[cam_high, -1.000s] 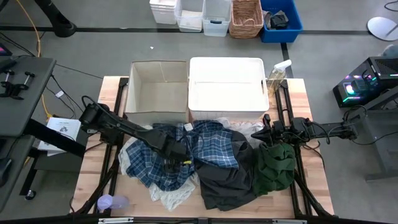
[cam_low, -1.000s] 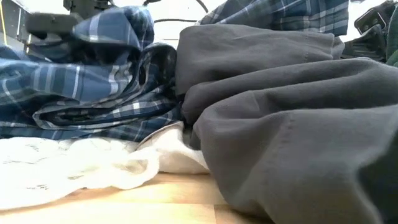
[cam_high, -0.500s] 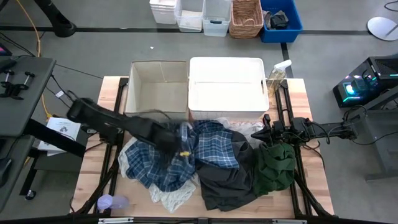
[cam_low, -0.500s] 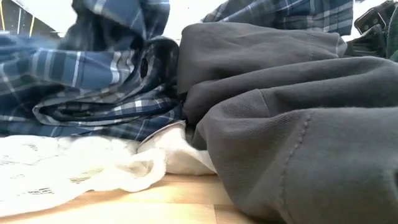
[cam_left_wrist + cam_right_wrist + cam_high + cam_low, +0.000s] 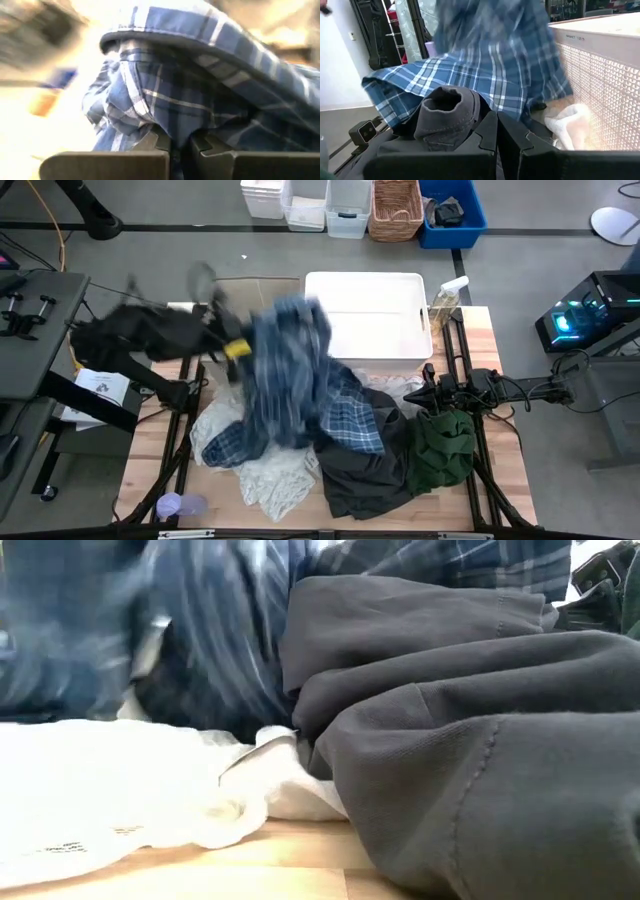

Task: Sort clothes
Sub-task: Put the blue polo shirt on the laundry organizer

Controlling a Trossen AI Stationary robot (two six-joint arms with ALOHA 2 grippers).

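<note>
My left gripper (image 5: 243,346) is raised over the table's left side, in front of the beige fabric box (image 5: 255,282), and is shut on the blue-and-white plaid shirt (image 5: 292,370). The shirt trails down to the clothes pile. A dark grey piece (image 5: 362,465) lies in the middle. A white lace piece (image 5: 268,480) lies near the front edge. A dark green piece (image 5: 441,445) lies on the right. My right gripper (image 5: 431,393) is shut and sits level at the pile's far right, with grey cloth (image 5: 445,112) just ahead of its fingers. My left gripper pinches a bunched fold of the plaid shirt (image 5: 175,131) between its two fingers (image 5: 156,144). The shirt's upper part is lifted and hangs from the hold. Its lower part (image 5: 345,425) still rests on the pile. Whether my right gripper touches the cloth, I cannot tell.
A white plastic basket (image 5: 365,277) stands beside the beige box at the table's far edge. A spray bottle (image 5: 447,298) stands at the far right corner. A purple cup (image 5: 170,505) sits at the near left. Storage bins (image 5: 395,208) stand on the floor beyond.
My left gripper has shut on the plaid shirt. It has swung quickly up and toward the far left, to the beige box. The shirt's upper part has been drawn up off the pile while its lower part stays. More of the white lace piece shows.
</note>
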